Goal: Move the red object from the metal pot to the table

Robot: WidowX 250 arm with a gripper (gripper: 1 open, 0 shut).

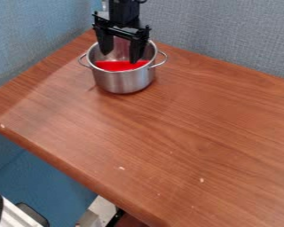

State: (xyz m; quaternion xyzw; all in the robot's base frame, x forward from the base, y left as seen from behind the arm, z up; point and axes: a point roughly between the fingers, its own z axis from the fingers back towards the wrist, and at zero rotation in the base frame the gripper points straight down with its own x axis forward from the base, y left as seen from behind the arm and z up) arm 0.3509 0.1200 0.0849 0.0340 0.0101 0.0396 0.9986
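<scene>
The metal pot (123, 74) stands near the far left corner of the table (169, 133), shiny, with a small handle on each side. Inside it lies the red object (118, 65), its red surface showing through the pot's mouth. My gripper (121, 55) hangs straight down over the pot with its black fingers spread wide, their tips dipping into the pot on either side of the red object. It is open and nothing is clamped between the fingers.
A blue-grey wall rises directly behind the pot and the arm. The table's front edge drops off to the floor, where a white object (99, 215) sits below the front edge.
</scene>
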